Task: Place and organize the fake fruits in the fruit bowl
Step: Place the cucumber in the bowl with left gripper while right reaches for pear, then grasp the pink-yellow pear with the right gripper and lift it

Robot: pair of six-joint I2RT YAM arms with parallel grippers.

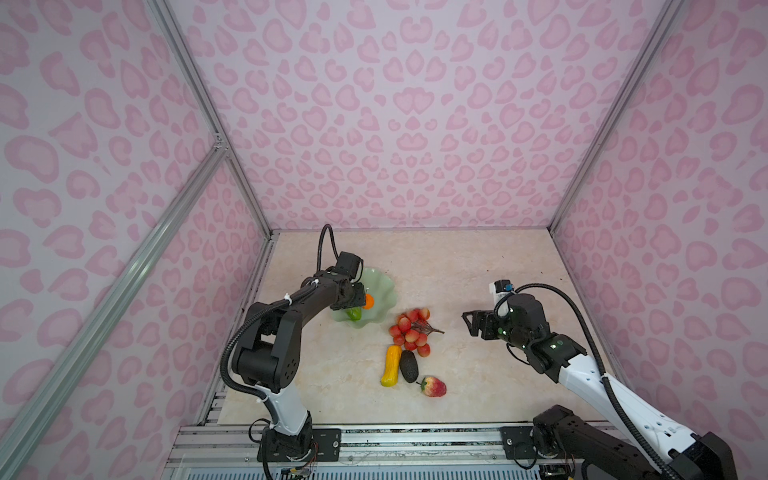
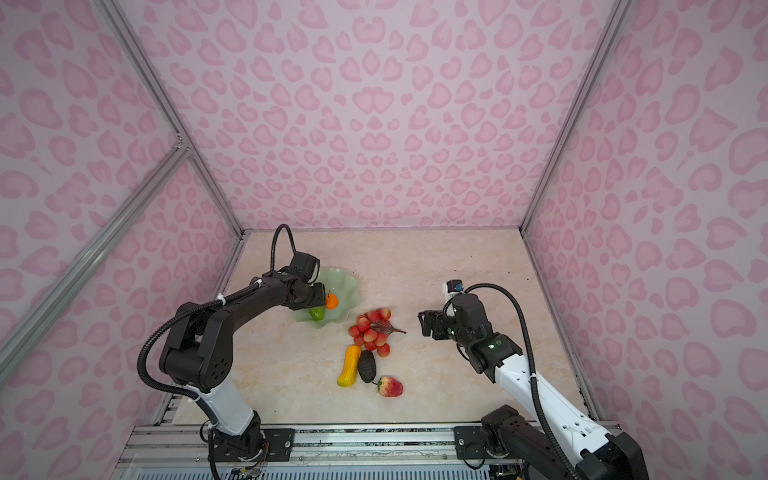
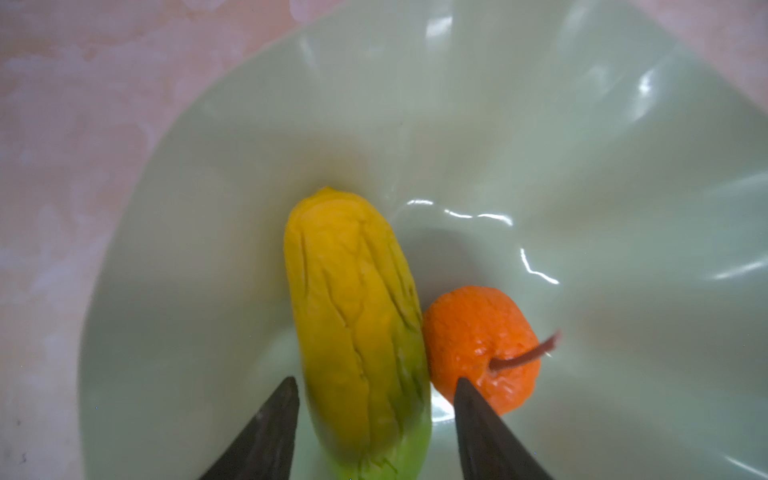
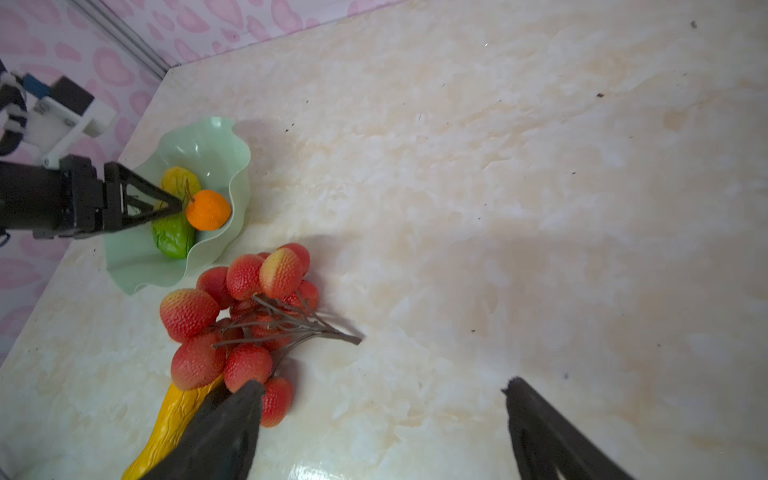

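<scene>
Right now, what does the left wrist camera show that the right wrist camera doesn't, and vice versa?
Only the left wrist view: the left hand has its tips apart, straddling the green end of the green-yellow fruit. Only the right wrist view: the grape bunch and yellow-orange fruit on the table, and the open, empty right hand. Both: the left hand, and the fruit bowl holding that fruit beside the orange.

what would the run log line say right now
left gripper: open | bowl: green-yellow fruit, orange | right gripper: open, empty
</scene>
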